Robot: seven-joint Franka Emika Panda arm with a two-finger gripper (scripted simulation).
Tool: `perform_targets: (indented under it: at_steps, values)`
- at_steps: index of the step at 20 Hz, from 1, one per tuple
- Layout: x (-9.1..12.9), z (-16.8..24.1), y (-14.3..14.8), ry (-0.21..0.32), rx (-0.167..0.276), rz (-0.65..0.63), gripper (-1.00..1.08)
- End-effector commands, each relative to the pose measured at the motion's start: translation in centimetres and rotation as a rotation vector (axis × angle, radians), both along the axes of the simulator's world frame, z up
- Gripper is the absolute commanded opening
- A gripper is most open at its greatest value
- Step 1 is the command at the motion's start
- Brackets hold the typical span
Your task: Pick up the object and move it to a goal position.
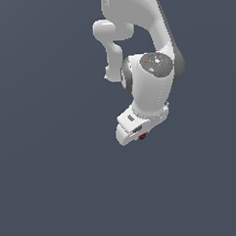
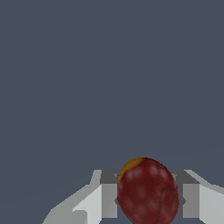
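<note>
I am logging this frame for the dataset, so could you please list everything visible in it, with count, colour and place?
ball: one, dark red with a small yellow-orange patch, between the gripper's fingers; in the exterior view only a red speck shows under the gripper.
surface: one, plain dark blue-grey, filling the background in both views.
arm: one, white with dark grey joints, coming in from the top of the exterior view.
gripper: one, white with grey finger pads, fingers on either side of the ball and appearing to touch it.
</note>
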State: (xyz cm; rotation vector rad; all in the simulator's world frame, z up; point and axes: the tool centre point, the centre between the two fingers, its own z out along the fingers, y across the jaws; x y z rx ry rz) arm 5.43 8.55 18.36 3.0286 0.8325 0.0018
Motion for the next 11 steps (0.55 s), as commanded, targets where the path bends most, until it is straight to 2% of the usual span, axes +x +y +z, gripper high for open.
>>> perform_targets:
  at_steps: [1, 6, 11]
  values:
    - [-0.2, 2.0, 0.2, 0.001, 0.000, 0.000, -1.00]
    - [-0.2, 4.5, 0.4, 0.001, 0.000, 0.000, -1.00]
    - [-0.1, 5.2, 0.5, 0.001, 0.000, 0.000, -1.00]
